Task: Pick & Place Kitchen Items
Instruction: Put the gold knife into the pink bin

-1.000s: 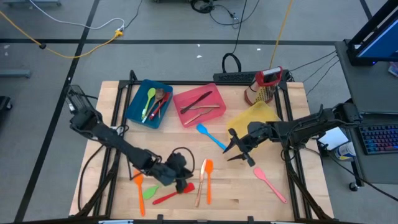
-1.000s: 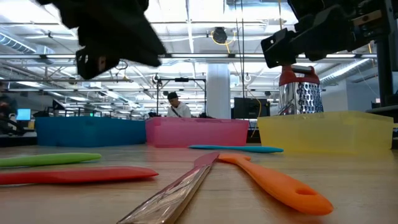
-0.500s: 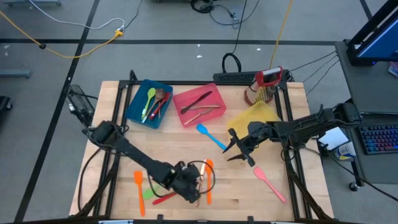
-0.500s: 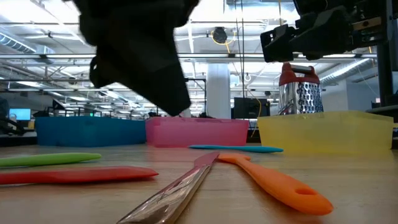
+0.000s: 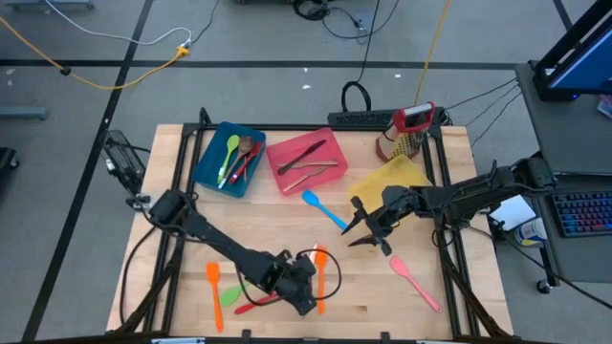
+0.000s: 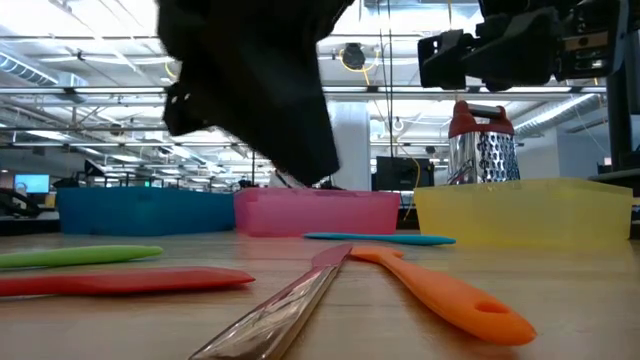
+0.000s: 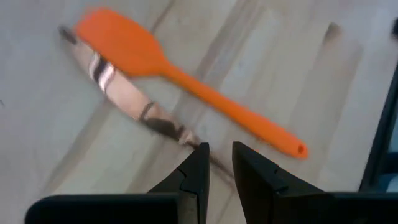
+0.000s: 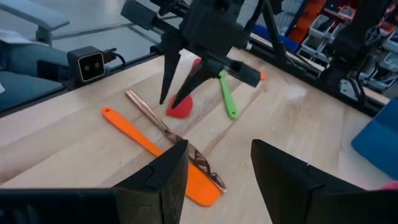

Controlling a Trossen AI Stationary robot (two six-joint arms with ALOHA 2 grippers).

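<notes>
**Left fingers lined up over copper utensil, near edge of bench**

Left gripper point(image 5: 304, 294) hangs low over the loose cluster at the near edge of the bench point(image 5: 172, 162). Its fingers point(image 7: 198, 171) stand narrowly apart, holding nothing. The copper utensil point(image 7: 127, 96) lies just ahead of the tips, handle end pointing at the gap; its long axis runs away from the fingers alongside the orange spatula point(image 7: 186, 93), blades touching or overlapping. Judgement: the left arm is clearly nearer, so this pick is its job.

Right gripper point(image 5: 361, 229) waits mid-bench, fingers point(image 8: 158, 177) partly open and empty, between the blue spatula point(image 5: 323, 210) and the pink spatula point(image 5: 414, 283).

Count, loose on the bench: two orange, one green, one red, one copper, one blue, one pink. Blue bin point(image 5: 228, 158) holds about four, pink bin point(image 5: 306, 159) about three; exact counts unclear. Yellow bin point(image 5: 392, 177) looks empty.
</notes>
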